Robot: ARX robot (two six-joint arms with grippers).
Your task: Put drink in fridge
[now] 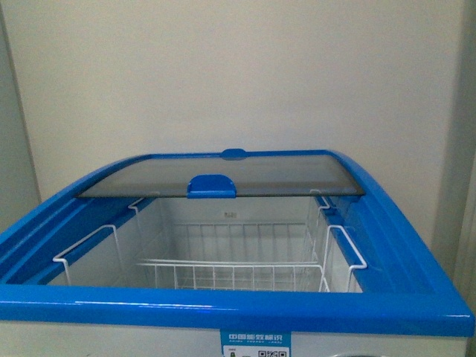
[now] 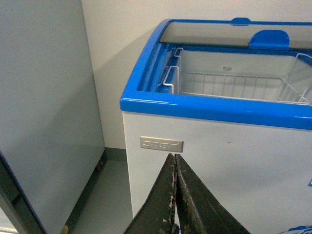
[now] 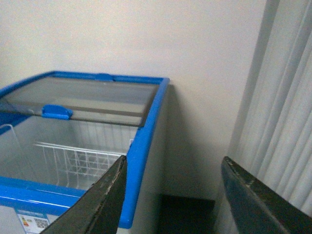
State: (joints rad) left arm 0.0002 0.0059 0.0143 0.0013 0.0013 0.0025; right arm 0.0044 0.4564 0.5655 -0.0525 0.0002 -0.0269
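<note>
Your chest freezer (image 1: 416, 297) sits dead ahead against the wall, its glass lid (image 1: 223, 178) slid to the back and the white wire basket (image 1: 230, 271) inside showing bare. No drink in any view. Your left gripper (image 2: 174, 195) has its jaws pressed together, facing the freezer's white front beside a grey cabinet (image 2: 44, 112). Your right gripper (image 3: 170, 195) has its jaws spread wide, holding nothing.

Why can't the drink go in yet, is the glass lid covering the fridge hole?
No. The glass lid is slid to the back, so the fridge is open above its wire basket. Nothing visible blocks the opening. No drink shows anywhere, and both grippers hold nothing.
</note>
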